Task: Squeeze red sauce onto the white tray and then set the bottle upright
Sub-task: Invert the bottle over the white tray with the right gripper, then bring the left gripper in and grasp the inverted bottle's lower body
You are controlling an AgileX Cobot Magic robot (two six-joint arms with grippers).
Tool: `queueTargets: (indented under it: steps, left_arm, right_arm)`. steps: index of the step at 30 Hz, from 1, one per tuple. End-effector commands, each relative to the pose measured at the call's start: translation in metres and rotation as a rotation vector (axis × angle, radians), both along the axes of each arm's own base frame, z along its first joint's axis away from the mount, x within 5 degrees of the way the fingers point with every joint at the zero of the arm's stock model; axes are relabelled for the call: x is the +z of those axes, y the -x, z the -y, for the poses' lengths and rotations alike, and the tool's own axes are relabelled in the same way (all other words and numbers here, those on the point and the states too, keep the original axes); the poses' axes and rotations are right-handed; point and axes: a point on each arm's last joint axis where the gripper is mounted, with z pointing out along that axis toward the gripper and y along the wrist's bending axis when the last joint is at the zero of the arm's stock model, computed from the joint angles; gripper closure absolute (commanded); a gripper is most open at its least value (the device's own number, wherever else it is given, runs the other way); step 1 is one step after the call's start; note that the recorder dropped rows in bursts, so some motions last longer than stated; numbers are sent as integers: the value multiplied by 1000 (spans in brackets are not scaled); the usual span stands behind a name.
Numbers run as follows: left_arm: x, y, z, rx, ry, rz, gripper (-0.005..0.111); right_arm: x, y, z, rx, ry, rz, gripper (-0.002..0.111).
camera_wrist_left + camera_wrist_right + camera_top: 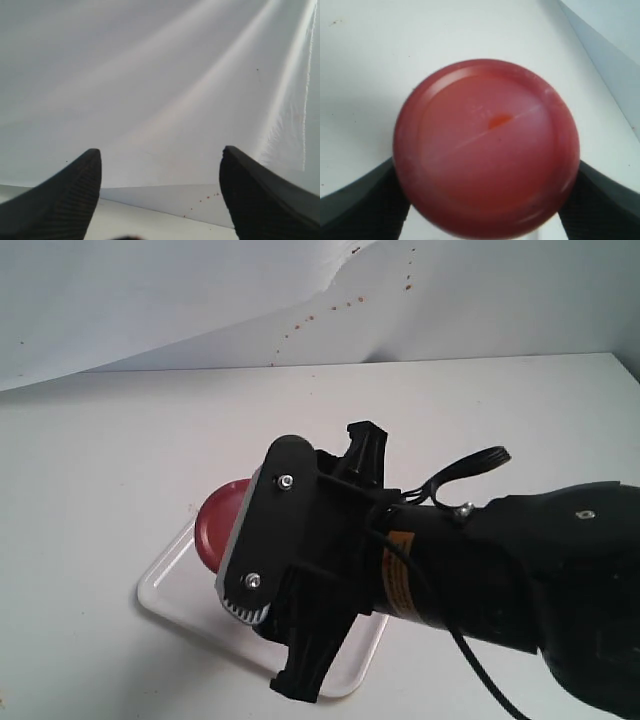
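Right hand (485, 167) holds the bottle (222, 520) over the tray (170, 585).

The right hand's two fingers are clamped on the sides of the red bottle, whose round base faces the wrist camera. In the exterior view the nozzle end is hidden behind the hand, above the white tray lying flat on the desk (100, 460). The left hand (160, 152) has its fingers wide apart with nothing between them, pointing at a white backdrop (165, 75) with a few red specks.
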Motion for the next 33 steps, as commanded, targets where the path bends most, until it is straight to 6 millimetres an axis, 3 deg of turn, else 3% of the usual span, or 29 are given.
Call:
queueTargets:
  steps: [1, 5, 7, 10, 12, 16, 20, 25, 28, 33]
  left_arm:
    - [-4, -1, 1, -8, -6, -25, 42]
    - [-4, -1, 1, -21, 35, -28, 42]
    - [-5, -4, 0, -12, 45, -132, 42]
    - [8, -12, 0, -4, 46, -225, 42]
    - [24, -23, -1, 4, 41, -307, 42]
    - [33, -49, 0, -6, 84, -495, 43]
    - [28, -65, 14, -115, 1, -594, 43]
    - [28, -75, 41, -320, -252, -622, 43]
    - [27, -74, 53, -409, -491, -579, 41]
    - [20, -67, 63, -505, -543, -586, 34]
  right_arm:
    - [10, 2, 0, 15, -27, 22, 108]
    - [25, -2, -5, -36, -118, -13, 108]
    - [39, -5, -11, -39, -174, -11, 108]
    - [43, -5, -12, -47, -194, -16, 108]
    - [43, -7, -11, -71, -195, -20, 108]
    - [42, -8, -10, -94, -208, -37, 108]
    - [42, -13, -6, -150, -248, -81, 108]
    - [42, -16, -4, -193, -269, -102, 108]
    - [42, -17, -3, -207, -278, -113, 108]
    - [42, -18, -2, -246, -292, -126, 108]
